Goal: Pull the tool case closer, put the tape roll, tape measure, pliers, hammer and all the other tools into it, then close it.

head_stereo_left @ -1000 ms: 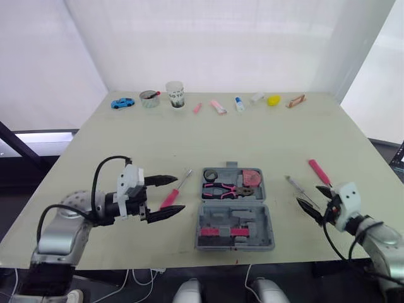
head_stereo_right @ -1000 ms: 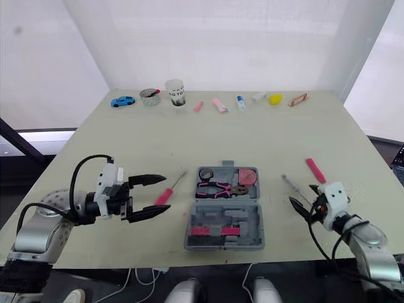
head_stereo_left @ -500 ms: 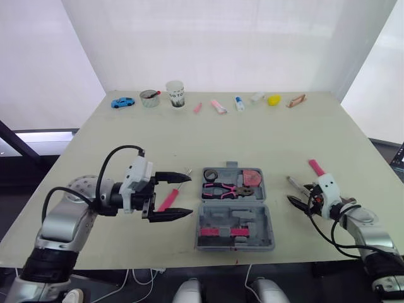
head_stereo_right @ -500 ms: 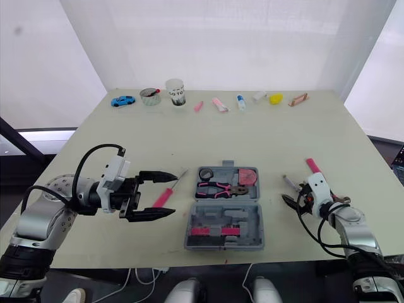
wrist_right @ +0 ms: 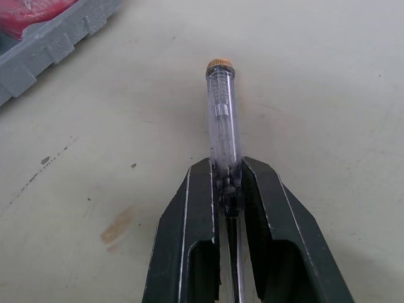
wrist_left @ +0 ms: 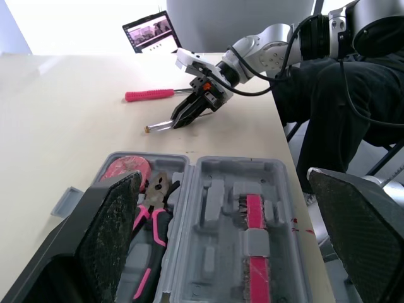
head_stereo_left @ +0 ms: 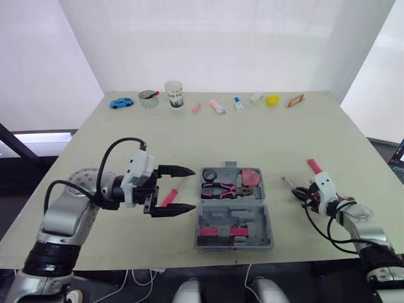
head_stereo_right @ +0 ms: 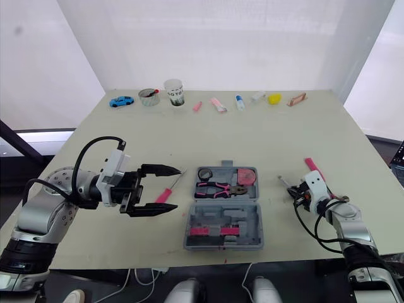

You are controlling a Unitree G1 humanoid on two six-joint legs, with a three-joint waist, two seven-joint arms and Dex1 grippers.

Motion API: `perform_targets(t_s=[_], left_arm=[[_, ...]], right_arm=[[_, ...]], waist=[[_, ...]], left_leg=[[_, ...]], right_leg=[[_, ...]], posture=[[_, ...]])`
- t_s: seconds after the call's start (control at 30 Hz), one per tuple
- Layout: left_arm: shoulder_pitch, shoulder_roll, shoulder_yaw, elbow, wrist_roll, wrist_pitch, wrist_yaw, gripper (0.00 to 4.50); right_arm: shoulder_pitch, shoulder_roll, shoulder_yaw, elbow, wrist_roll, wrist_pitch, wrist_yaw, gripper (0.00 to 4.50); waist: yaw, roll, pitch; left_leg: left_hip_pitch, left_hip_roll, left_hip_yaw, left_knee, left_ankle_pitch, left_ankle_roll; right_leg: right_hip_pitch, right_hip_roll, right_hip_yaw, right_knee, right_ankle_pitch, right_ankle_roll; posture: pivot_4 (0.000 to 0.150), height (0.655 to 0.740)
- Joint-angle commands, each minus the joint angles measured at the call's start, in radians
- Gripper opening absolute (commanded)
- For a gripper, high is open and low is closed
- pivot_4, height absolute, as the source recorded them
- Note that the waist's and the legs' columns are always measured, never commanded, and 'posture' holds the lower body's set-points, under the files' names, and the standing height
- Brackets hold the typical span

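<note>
The grey tool case (head_stereo_left: 235, 218) lies open near the table's front edge. Its tray holds a tape roll (head_stereo_left: 209, 175), a red tape measure (head_stereo_left: 251, 177) and pink-handled pliers (head_stereo_left: 225, 188). My left gripper (head_stereo_left: 192, 189) stands open just left of the case, its fingers well above the table, where a pink-handled screwdriver (head_stereo_left: 168, 197) lies. Right of the case, my right gripper (wrist_right: 226, 172) is shut on the shaft of a clear-handled screwdriver (wrist_right: 221, 120) that lies on the table. A pink-handled tool (head_stereo_left: 315, 168) lies just beyond it.
Along the far edge stand a blue toy car (head_stereo_left: 122, 102), a tin (head_stereo_left: 149, 98), a paper cup (head_stereo_left: 174, 94), small pink items (head_stereo_left: 217, 106) and a yellow object (head_stereo_left: 272, 100). A small screen (wrist_left: 149, 30) stands off the table's right side.
My right gripper has shut on the clear-handled screwdriver. My left gripper has moved right, toward the case, over the pink-handled screwdriver, still open.
</note>
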Motion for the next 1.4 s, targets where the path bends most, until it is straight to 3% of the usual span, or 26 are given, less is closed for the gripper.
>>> perform_targets(t_s=[0.03,0.4,0.57,0.77,1.0,1.23,1.4], left_arm=[[-0.024,-0.007,0.014,0.003,-0.009,-0.020,-0.006,4.50],[-0.028,0.001,0.014,0.062,0.027,-0.078,-0.029,4.50],[-0.026,0.007,0.022,0.096,0.023,-0.082,-0.051,4.50],[0.000,0.022,0.042,0.138,0.025,-0.105,-0.087,4.50],[0.004,0.048,0.054,0.220,0.048,-0.162,-0.120,4.50],[0.020,0.073,0.068,0.267,0.049,-0.174,-0.154,4.50],[0.038,0.082,0.072,0.262,0.047,-0.171,-0.160,4.50]], right_arm=[[0.004,-0.019,-0.012,-0.080,0.009,-0.006,0.020,0.05],[0.050,-0.081,0.052,-0.442,0.006,0.082,0.104,0.05],[0.006,-0.125,0.150,-0.656,0.022,0.291,0.168,0.05],[-0.138,-0.108,0.282,-0.788,0.027,0.514,0.200,0.05],[-0.316,-0.067,0.478,-0.764,-0.048,0.628,0.212,0.05],[-0.414,-0.027,0.689,-0.712,-0.157,0.690,0.232,0.05],[-0.449,0.037,0.764,-0.684,-0.206,0.727,0.220,0.05]], waist=[[0.000,0.000,0.000],[0.002,0.001,0.000],[0.002,0.001,0.001],[0.001,0.001,0.001],[0.005,0.001,0.001],[0.001,0.001,0.001],[0.002,0.001,0.001]], left_leg=[[0.000,0.000,0.000,0.000,0.000,0.000],[0.000,0.000,-0.001,0.000,0.000,0.000],[0.000,0.000,0.000,0.000,0.000,0.000],[0.000,0.001,0.000,0.000,0.000,0.000],[-0.002,0.001,-0.001,0.000,0.000,0.000],[-0.016,0.001,-0.002,0.004,0.000,0.000],[-0.017,0.001,-0.002,0.003,0.000,0.000]], right_leg=[[0.000,0.000,0.000,0.000,0.000,0.000],[0.000,0.000,-0.001,0.000,0.001,0.002],[0.000,0.000,-0.001,0.000,0.001,0.002],[-0.001,0.000,-0.001,0.001,-0.001,-0.001],[-0.002,0.000,-0.002,0.000,-0.001,-0.002],[-0.015,0.000,-0.003,0.003,0.001,0.001],[-0.017,0.001,-0.003,0.003,0.001,0.001]], posture=[[0.150,0.7400],[0.150,0.7400],[0.150,0.7400],[0.150,0.7400],[0.150,0.7400],[0.150,0.7400],[0.150,0.7400]])
